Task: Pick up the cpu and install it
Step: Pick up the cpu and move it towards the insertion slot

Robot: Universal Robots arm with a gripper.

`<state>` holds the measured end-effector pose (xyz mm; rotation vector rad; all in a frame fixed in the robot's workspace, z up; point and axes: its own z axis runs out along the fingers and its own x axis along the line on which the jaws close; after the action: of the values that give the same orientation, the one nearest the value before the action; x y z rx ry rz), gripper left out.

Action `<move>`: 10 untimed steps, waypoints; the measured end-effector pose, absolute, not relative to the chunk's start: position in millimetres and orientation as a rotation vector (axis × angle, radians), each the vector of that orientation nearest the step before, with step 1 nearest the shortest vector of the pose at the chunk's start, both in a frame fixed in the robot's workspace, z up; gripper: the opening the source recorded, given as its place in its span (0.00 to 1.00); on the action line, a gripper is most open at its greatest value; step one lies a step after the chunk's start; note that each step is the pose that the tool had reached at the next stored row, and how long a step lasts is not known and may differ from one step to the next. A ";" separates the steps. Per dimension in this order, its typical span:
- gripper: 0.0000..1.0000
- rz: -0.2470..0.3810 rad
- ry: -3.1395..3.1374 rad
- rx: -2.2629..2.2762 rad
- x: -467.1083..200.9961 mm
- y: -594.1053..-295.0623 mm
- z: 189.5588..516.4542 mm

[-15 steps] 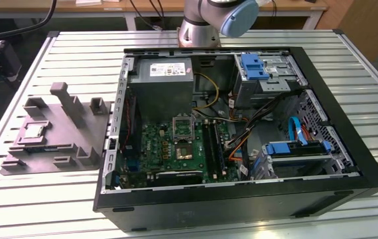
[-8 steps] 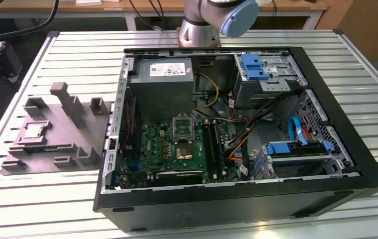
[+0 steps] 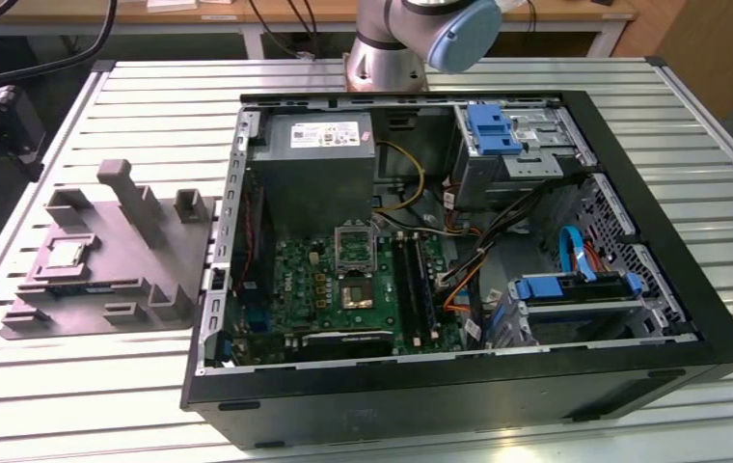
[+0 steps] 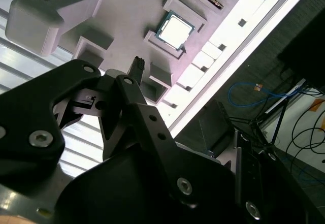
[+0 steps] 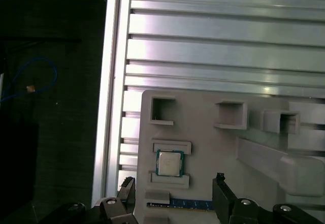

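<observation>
Cpu place: The cpu [image 5: 169, 163] lies flat in a small seat on the grey tray [image 5: 203, 148], shiny side up. In the exterior view the tray sits at the exterior view's left, right beside the open computer case [image 3: 470, 386].
End effector: The end effector [image 5: 173, 184] hangs over the tray, near the cpu but not touching it. Its two fingers [image 5: 221, 191] stand wide apart, wider than the cpu, and hold nothing.
How it will handle: The cpu looks thin, light and stiff. Its smooth metal top is likely slippery. Its under side is probably easy to hurt, so a bump or a drop could spoil it.
Where to hold: Two raised lips of the tray hug two opposite sides of the cpu. The other two sides are free. Those free edges look like the best place to pinch, softly, keeping the cpu level.
Exterior view: This view gives the big picture: the ribbed metal bench [image 3: 84, 405], the tray, and the green board [image 3: 340, 280] inside the case. It makes plain how close the tray is to the case.
First wrist view: This view looks straight down at the seat, its lips and the gap between the fingers.
Second wrist view: This view looks from a slant. It shows the bright top of the cpu, a tall block [image 4: 40, 16] on the tray and the black body of the end effector.
</observation>
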<state>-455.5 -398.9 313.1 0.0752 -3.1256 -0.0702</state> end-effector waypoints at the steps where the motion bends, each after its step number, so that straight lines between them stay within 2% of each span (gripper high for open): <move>1: 0.71 -0.070 -3.126 0.075 -455.5 -398.9 312.9; 10: 0.71 -0.071 -3.126 0.075 -455.5 -398.9 312.8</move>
<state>-455.5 -398.9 312.8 0.0752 -3.1259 -0.0708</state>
